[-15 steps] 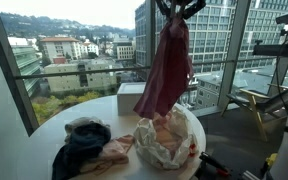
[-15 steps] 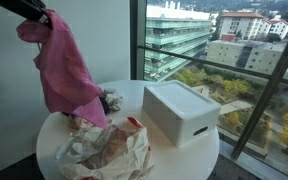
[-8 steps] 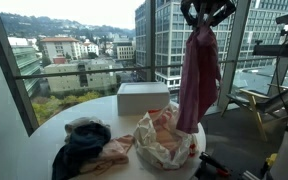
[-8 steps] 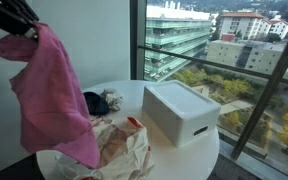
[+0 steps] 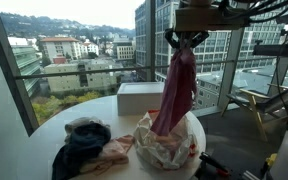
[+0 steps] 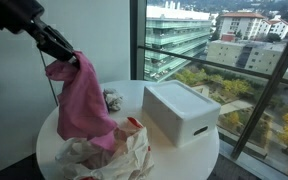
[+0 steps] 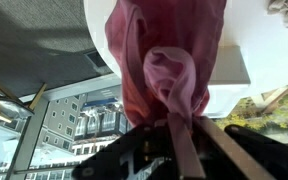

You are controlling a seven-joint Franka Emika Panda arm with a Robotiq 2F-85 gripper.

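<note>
My gripper (image 5: 187, 42) is shut on the top of a pink cloth (image 5: 176, 92) and holds it hanging in the air. In both exterior views the cloth (image 6: 83, 100) dangles over a crumpled white bag (image 5: 167, 143) that lies on the round white table (image 5: 74, 115). The cloth's lower end reaches the bag (image 6: 109, 155). In the wrist view the cloth (image 7: 162, 60) is bunched between the two fingers (image 7: 181, 122) and hides most of the table.
A white box (image 6: 181, 110) stands on the table near the window; it also shows in an exterior view (image 5: 141, 97). A heap of dark and light clothes (image 5: 84, 145) lies at the table's edge. Floor-to-ceiling windows (image 6: 204, 50) surround the table.
The gripper with the pink cloth has shifted slightly over the table and dropped lower, and the cloth still hangs above the white bag.
</note>
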